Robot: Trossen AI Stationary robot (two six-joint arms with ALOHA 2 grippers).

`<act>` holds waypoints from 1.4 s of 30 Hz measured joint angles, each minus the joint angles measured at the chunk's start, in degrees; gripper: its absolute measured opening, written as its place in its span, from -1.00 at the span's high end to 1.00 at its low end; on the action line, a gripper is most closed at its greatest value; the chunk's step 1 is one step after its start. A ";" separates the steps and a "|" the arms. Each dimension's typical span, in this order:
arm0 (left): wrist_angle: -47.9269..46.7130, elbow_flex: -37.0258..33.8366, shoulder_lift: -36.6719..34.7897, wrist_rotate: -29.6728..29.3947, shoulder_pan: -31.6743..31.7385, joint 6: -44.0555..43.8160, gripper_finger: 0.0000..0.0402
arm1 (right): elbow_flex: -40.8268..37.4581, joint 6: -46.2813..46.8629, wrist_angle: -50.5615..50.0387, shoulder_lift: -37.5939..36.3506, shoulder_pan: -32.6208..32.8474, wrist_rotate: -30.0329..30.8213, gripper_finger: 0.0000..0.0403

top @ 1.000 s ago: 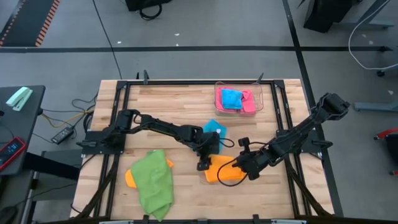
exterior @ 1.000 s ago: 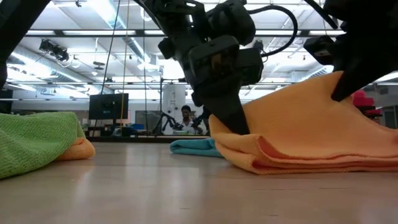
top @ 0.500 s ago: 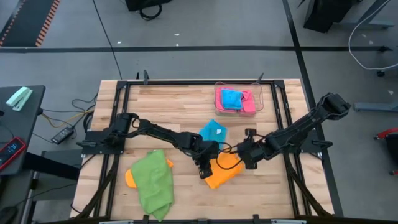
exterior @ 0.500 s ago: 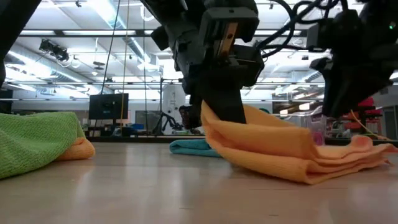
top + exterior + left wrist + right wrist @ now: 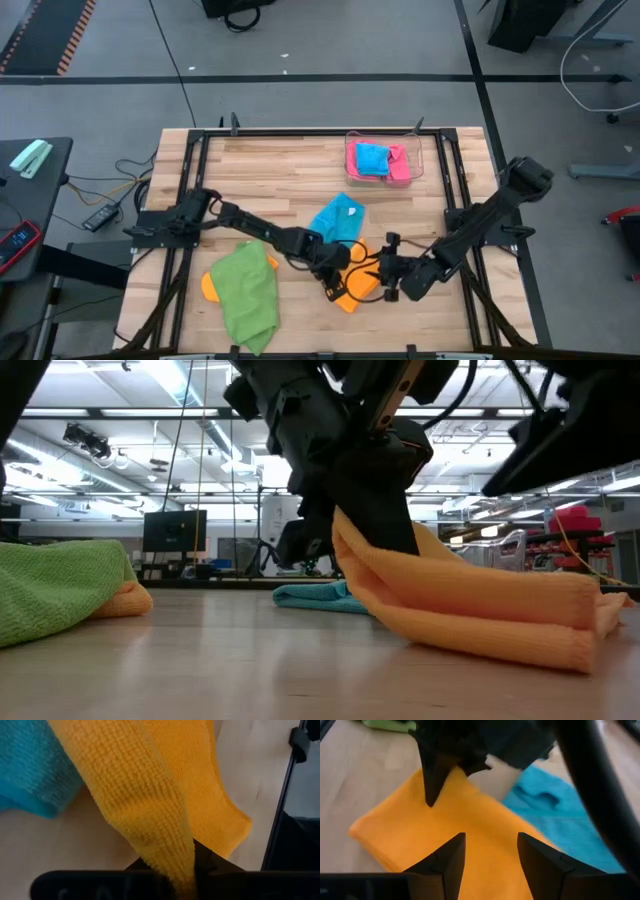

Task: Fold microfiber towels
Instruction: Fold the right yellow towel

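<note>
Orange towel [image 5: 357,285] pinched at one edge between left gripper [image 5: 333,287] jaws; right gripper [image 5: 391,283] jaws wide apart, holding nothing.

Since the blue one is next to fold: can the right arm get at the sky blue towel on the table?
Probably yes: the right tool is open and empty, and the sky blue towel lies uncovered just beyond the orange towel, though the left tool, shut on that orange towel, sits close alongside.

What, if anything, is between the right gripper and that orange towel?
Nothing visible. The right gripper hangs open directly over the orange towel, with only air between; the left gripper already pinches the towel's other edge.
</note>
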 joint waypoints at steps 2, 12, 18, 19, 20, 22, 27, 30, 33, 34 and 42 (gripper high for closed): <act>0.56 0.00 0.00 -1.38 -0.80 -1.22 0.78 | 0.00 0.74 5.21 4.60 0.35 0.00 0.07; 3.01 -0.02 0.00 -8.82 -5.69 -0.15 0.87 | 0.41 6.70 16.22 18.74 1.34 -5.01 0.07; 1.93 -0.02 0.02 -10.19 -7.08 13.62 0.64 | 0.57 8.16 15.13 19.56 1.56 -7.75 0.07; 1.69 -0.02 0.02 -10.20 -7.28 16.47 0.57 | 0.57 7.96 15.05 19.54 1.58 -7.81 0.07; 1.46 -0.02 0.02 -10.26 -7.38 18.85 0.50 | 0.57 7.85 14.99 19.54 1.64 -7.95 0.07; 0.62 -0.02 0.02 -11.61 -7.75 24.13 0.37 | 0.57 7.65 14.90 19.54 1.77 -7.97 0.07; -7.31 -0.02 -1.12 -22.23 -8.63 35.99 0.08 | 0.55 7.76 13.87 19.11 2.36 -8.46 0.07; -11.16 -0.02 -2.96 -27.49 -9.07 41.37 -0.02 | 0.50 7.76 12.03 18.17 3.26 -8.96 0.07; -12.50 -0.02 -4.00 -29.93 -9.91 46.52 -0.08 | 0.43 8.13 9.43 16.90 3.94 -9.33 0.07; -11.89 -0.01 -4.11 -29.93 -10.23 48.71 -0.09 | 0.42 8.15 8.45 16.51 4.08 -9.29 0.07; -2.79 -0.11 -2.02 -30.03 -14.59 66.75 -0.11 | 0.35 9.25 8.37 16.58 3.94 -8.10 0.07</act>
